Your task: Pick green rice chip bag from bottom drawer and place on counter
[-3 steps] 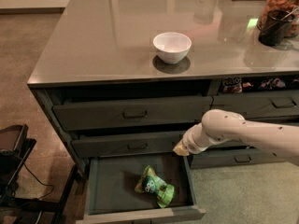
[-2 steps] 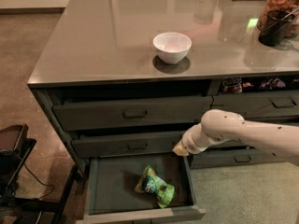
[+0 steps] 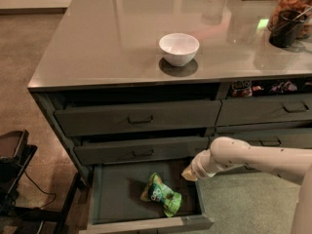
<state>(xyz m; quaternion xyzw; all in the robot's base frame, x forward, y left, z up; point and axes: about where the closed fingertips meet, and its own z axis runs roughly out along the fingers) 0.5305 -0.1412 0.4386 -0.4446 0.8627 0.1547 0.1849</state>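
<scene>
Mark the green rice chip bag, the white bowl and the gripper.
green rice chip bag [image 3: 161,195]: camera view, bag's middle, in the bottom drawer [image 3: 146,224].
white bowl [image 3: 179,44]: camera view, its inside, on the counter [image 3: 107,38].
gripper [image 3: 189,174]: camera view, its tip, over the drawer's right side.

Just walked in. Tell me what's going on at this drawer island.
The robot's white arm reaches in from the right, its gripper over the right side of the pulled-out grey-green bottom drawer. The small crinkled light-green rice chip bag lies on the drawer floor, apart from the gripper, not yet picked up. The glossy grey-brown counter above holds a white bowl.
</scene>
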